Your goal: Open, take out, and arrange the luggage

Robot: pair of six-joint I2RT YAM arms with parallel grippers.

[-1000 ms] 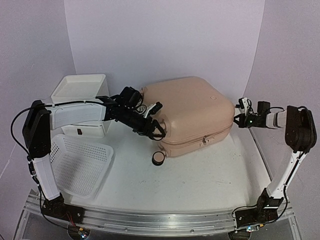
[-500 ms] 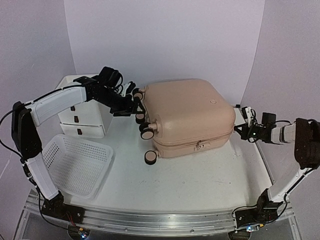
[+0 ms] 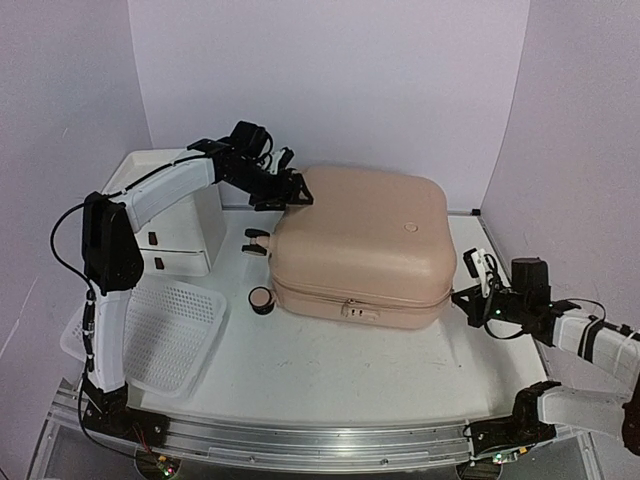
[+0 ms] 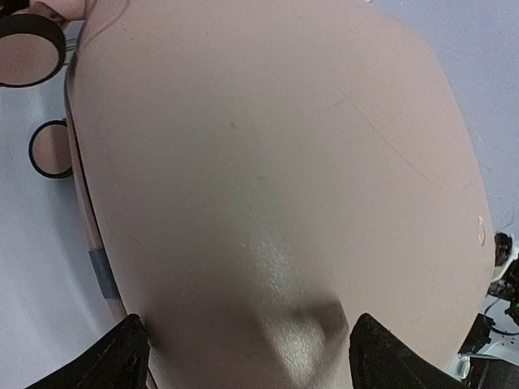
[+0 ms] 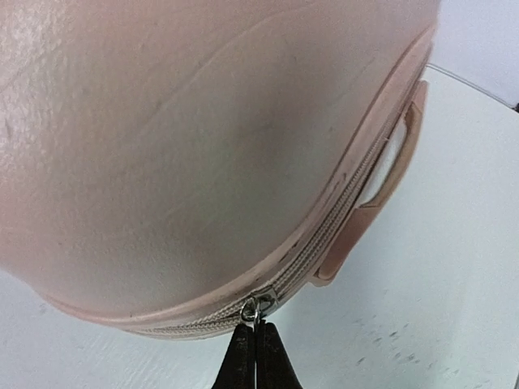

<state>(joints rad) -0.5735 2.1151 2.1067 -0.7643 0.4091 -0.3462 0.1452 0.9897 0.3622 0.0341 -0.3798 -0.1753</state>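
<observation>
Pinching the zipper pull (image 5: 253, 309) at the luggage's (image 3: 360, 245) near-right corner, the right gripper (image 5: 256, 336) is clamped shut, with the luggage just to its left. The luggage lies flat and zipped in the middle of the table (image 3: 400, 355), long axis across. The left gripper (image 3: 283, 188) hangs spread wide over its far-left corner, gripping nothing.

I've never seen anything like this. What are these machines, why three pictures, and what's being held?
These are two robot arms bolted at the near edge of the table. The wide picture comes from a camera above and behind them; the other two come from cameras on each wrist. On the table lie a closed pink suitcase, a white drawer unit and a white mesh basket. The left gripper is open at the suitcase's far corner, holding nothing. The right gripper is shut, pinching the zipper pull.
</observation>
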